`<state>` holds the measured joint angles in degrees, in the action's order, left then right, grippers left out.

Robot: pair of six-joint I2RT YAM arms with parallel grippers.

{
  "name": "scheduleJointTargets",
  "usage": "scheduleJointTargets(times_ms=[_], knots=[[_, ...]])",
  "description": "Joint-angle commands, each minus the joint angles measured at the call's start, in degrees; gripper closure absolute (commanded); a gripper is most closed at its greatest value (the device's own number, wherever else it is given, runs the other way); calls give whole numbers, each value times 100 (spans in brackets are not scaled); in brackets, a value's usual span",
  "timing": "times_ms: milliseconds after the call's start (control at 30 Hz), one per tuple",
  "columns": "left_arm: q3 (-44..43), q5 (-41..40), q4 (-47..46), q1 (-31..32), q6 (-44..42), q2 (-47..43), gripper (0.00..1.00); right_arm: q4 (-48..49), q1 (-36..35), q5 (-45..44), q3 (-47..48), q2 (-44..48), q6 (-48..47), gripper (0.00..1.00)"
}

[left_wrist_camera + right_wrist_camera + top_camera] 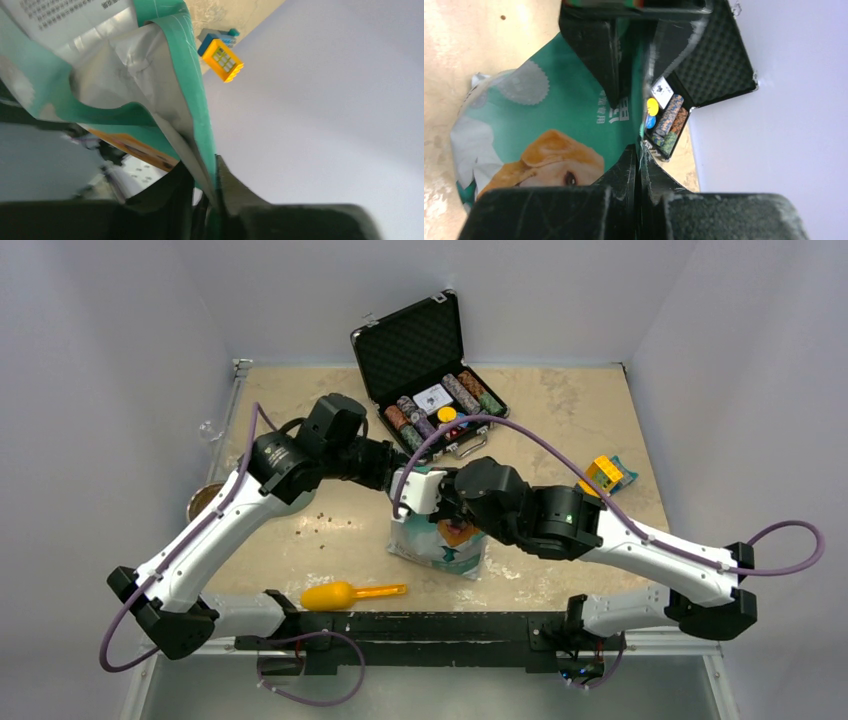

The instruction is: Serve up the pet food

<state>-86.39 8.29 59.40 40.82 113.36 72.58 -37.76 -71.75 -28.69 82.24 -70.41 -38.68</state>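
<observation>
The teal-green pouch (443,543) with the retriever's face stands at the table's middle. My left gripper (400,483) is shut on one side of its top edge, and my right gripper (445,502) is shut on the other. In the left wrist view the fingers (235,192) pinch the pouch's teal rim (197,100), and its silver inside shows. In the right wrist view the fingers (626,165) clamp the pouch (549,110) at its top edge. A few brown kibble pellets (325,524) lie loose on the table to the pouch's left. No kibble shows inside the pouch.
A round bowl (201,503) sits at the left edge, partly under my left arm. A yellow scoop (345,594) lies near the front edge. An open black case (420,345) with poker chips (440,405) stands at the back. A yellow toy block (603,472) lies at the right.
</observation>
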Motion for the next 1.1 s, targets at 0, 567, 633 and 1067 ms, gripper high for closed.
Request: scheduleJointTargets(times_ms=[0, 567, 633, 1067], knots=[[415, -66, -774, -38, -88, -286, 93, -289, 137, 453, 71, 454, 459, 100], [-361, 431, -1008, 206, -223, 359, 58, -300, 196, 521, -140, 923, 1062, 100], [-16, 295, -1440, 207, -117, 188, 83, -425, 196, 448, -68, 909, 1226, 98], [795, -222, -1632, 149, 346, -694, 61, 647, 4, -256, -604, 703, 212, 61]])
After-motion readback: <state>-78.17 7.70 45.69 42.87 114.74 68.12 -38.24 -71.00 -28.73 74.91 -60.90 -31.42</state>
